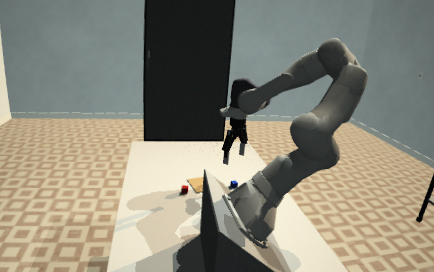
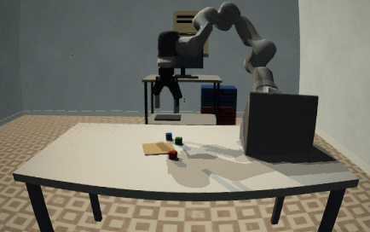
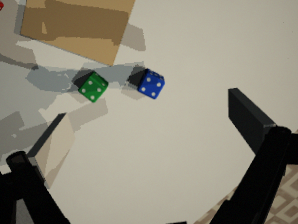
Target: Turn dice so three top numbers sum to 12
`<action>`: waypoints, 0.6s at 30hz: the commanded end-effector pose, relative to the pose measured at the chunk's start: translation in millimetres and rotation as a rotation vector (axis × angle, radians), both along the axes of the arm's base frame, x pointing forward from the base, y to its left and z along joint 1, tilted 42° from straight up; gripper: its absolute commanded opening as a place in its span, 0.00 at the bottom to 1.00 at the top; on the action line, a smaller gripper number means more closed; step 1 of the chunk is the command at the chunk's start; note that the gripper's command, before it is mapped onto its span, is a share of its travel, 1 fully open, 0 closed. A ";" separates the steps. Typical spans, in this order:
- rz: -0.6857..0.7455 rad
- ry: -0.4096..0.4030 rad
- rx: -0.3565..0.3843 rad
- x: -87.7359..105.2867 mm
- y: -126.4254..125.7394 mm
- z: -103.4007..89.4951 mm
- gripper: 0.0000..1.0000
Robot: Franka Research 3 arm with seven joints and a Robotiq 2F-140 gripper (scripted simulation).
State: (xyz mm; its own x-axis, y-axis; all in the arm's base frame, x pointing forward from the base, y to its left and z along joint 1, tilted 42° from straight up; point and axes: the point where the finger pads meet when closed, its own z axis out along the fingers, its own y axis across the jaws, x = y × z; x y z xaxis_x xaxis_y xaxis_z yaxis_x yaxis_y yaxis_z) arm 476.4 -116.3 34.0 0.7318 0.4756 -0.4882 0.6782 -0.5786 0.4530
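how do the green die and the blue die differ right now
The green die is green, while the blue die is blue. In the wrist view, the green die lies left of the blue die. Both are white-pipped cubes, off the mat.

Open claw [image 1: 234, 155] [image 2: 167, 107] [image 3: 148, 114], raised, pointing down

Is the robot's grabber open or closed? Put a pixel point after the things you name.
Open: the gripper [image 1: 234, 155] [image 2: 166, 104] [image 3: 148, 114] has its two fingers spread wide apart, with nothing between them.
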 end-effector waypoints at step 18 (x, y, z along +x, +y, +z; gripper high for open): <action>0.010 0.006 -0.003 -3.2 -35.3 -36.4 1.00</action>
